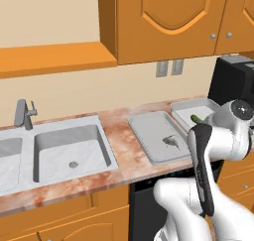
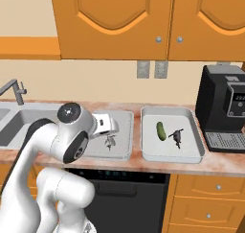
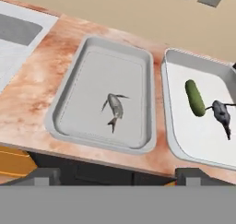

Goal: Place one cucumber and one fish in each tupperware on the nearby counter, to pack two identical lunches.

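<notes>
I am looking down along my gripper and its two dark tips stand wide apart with nothing between them. They hang above the front edge of the counter, not touching anything.

Just ahead of the jaws and a bit to the left sits the left tupperware, a flat grey tray. One fish lies in the middle of it — its long body runs away from the jaws, tail end closer to me, tilted a little. There is no cucumber in this tray yet.

Ahead and to the right of the jaws is the right tupperware, just beside the first one, with a thin strip of stone between them. Inside it lies the cucumber. Its long side points away from the jaws and leans a little to the left at the far end. Right next to it, on its right, lies the second fish, also stretched front to back and tilted, with its thin tail nearer to me. I cannot tell if these two touch — they look just apart.

From the right base view the cucumber and second fish lie side by side in that right tray.
</notes>
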{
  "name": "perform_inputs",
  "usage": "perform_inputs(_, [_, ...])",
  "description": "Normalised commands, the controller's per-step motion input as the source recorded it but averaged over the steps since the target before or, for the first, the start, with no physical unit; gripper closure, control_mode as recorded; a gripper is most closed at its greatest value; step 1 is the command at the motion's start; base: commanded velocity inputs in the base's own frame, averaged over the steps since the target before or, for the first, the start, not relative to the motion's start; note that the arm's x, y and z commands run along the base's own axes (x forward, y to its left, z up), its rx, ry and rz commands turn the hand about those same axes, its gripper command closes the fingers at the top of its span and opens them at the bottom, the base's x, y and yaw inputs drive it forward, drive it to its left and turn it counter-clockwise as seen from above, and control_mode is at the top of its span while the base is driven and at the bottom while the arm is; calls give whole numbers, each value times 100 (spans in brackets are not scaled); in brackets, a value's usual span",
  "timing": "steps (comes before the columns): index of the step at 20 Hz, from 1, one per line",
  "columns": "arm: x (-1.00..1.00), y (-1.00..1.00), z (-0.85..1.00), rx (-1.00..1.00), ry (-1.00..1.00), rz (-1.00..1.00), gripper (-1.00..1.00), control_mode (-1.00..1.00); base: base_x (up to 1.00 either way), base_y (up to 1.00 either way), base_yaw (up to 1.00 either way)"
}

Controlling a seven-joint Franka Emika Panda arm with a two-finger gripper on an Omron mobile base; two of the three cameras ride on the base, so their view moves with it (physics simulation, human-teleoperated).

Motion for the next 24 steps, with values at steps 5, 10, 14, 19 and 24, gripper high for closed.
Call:
perform_inputs(5, [-100, 0, 71, -1, 1, 0, -100, -100, 0, 0, 0])
perform_inputs(10, [-100, 17, 21, -10, 2, 0, -100, -100, 0, 0, 0])
perform_inputs(14, [-25, 0, 0, -3, 1, 0, -100, 100, -75, -26, 0])
perform_inputs(19, [0, 0, 0, 0, 0, 0, -100, 100, -79, -99, 0])
perform_inputs(24, [0, 0, 0, 0, 0, 0, -100, 100, -10, -100, 0])
